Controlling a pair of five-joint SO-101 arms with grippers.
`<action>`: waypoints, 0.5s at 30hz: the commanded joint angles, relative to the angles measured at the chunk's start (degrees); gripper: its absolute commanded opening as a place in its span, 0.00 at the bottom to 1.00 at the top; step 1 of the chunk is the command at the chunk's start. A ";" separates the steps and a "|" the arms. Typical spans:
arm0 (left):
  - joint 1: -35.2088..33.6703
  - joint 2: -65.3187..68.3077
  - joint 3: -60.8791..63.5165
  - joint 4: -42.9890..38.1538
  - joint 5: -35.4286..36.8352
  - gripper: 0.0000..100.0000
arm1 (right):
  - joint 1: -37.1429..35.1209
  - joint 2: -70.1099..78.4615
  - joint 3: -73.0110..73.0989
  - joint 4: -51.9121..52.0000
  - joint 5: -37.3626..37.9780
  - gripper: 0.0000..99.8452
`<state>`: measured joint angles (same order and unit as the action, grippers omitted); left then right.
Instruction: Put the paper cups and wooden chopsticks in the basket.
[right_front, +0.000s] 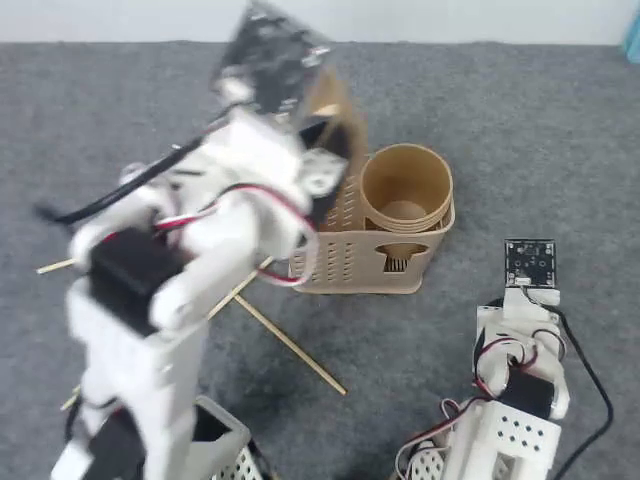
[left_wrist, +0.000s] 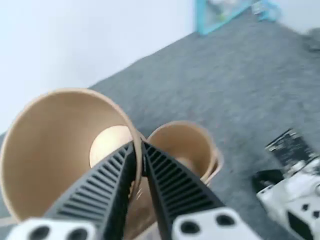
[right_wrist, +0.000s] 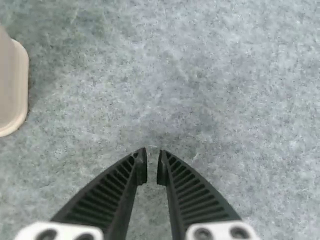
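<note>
My left gripper (left_wrist: 137, 145) is shut on the rim of a brown paper cup (left_wrist: 60, 145), one finger inside and one outside. In the high view this held cup (right_front: 335, 105) hangs tilted above the far left part of the tan basket (right_front: 370, 262). A second paper cup (right_front: 405, 190) (left_wrist: 182, 145) stands upright inside the basket. Wooden chopsticks lie on the grey carpet: one (right_front: 292, 346) in front of the basket, another (right_front: 55, 267) at the left. My right gripper (right_wrist: 152, 167) is nearly shut with nothing in it, just above the carpet, to the right of the basket.
The left arm (right_front: 200, 260) stretches over the chopsticks and hides part of them. The right arm (right_front: 515, 380) rests folded at the lower right. A basket corner (right_wrist: 12, 95) shows beside the right gripper. Bare carpet lies right of the basket.
</note>
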<state>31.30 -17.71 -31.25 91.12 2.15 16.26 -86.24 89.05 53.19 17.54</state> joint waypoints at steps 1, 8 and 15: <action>4.31 7.47 -10.07 -1.58 0.53 0.01 | 0.48 -1.01 -0.35 -2.51 -0.53 0.06; 6.42 21.19 -20.88 3.25 0.53 0.01 | 0.40 -0.84 -0.35 -2.86 -0.53 0.06; 8.97 23.82 -24.66 9.58 0.26 0.01 | -0.66 -0.75 -0.35 -3.38 -0.44 0.06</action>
<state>38.86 6.55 -53.93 98.59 2.15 16.26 -86.24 89.05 51.52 17.54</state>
